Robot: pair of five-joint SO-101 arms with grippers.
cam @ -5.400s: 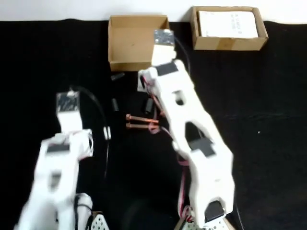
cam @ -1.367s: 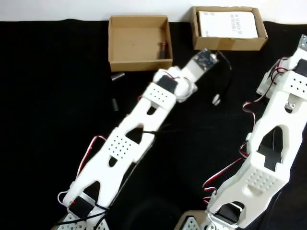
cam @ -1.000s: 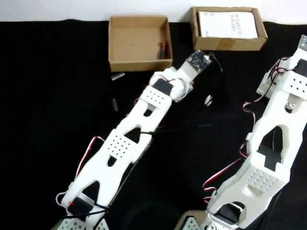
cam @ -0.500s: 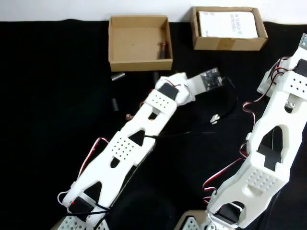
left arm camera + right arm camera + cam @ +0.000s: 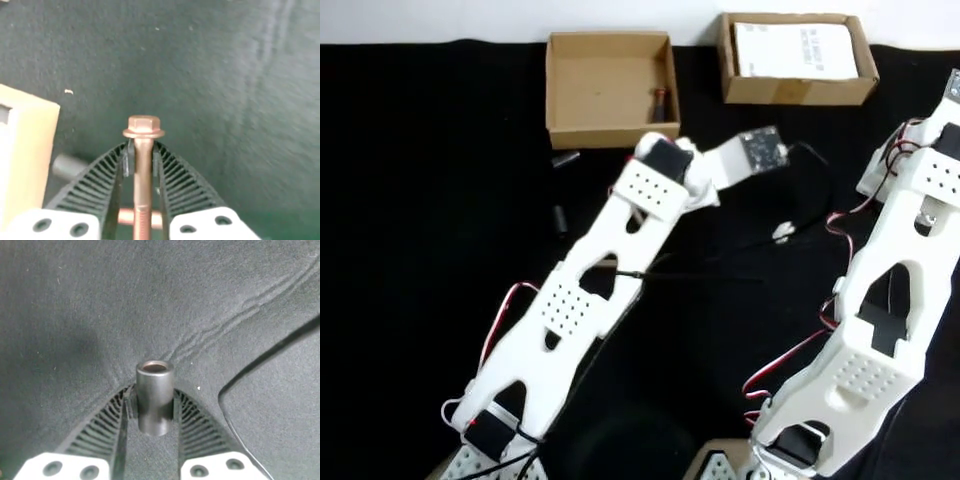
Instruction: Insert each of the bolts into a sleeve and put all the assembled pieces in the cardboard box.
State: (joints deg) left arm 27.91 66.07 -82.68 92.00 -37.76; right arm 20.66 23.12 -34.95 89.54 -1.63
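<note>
My left gripper (image 5: 143,150) is shut on a copper bolt (image 5: 143,131), whose hex head sticks out past the fingertips. A second bolt (image 5: 131,216) lies on the mat beneath it. A dark sleeve (image 5: 67,165) lies beside the cardboard box wall (image 5: 26,150). My right gripper (image 5: 155,392) is shut on a dark sleeve (image 5: 155,390), open end facing outward. In the high view the left arm (image 5: 620,230) ends just in front of the cardboard box (image 5: 608,132), which holds one assembled piece (image 5: 658,103). The right arm (image 5: 890,290) stands at the right edge.
Two loose sleeves (image 5: 565,158) (image 5: 560,217) lie on the black mat left of the left arm. A second cardboard box (image 5: 798,90) with a white sheet inside stands at the back right. Cables (image 5: 790,225) trail between the arms.
The left arm's wrist has swung its camera end to the right and shifted slightly toward the box. The right arm has stayed still at the right edge over the last second.
</note>
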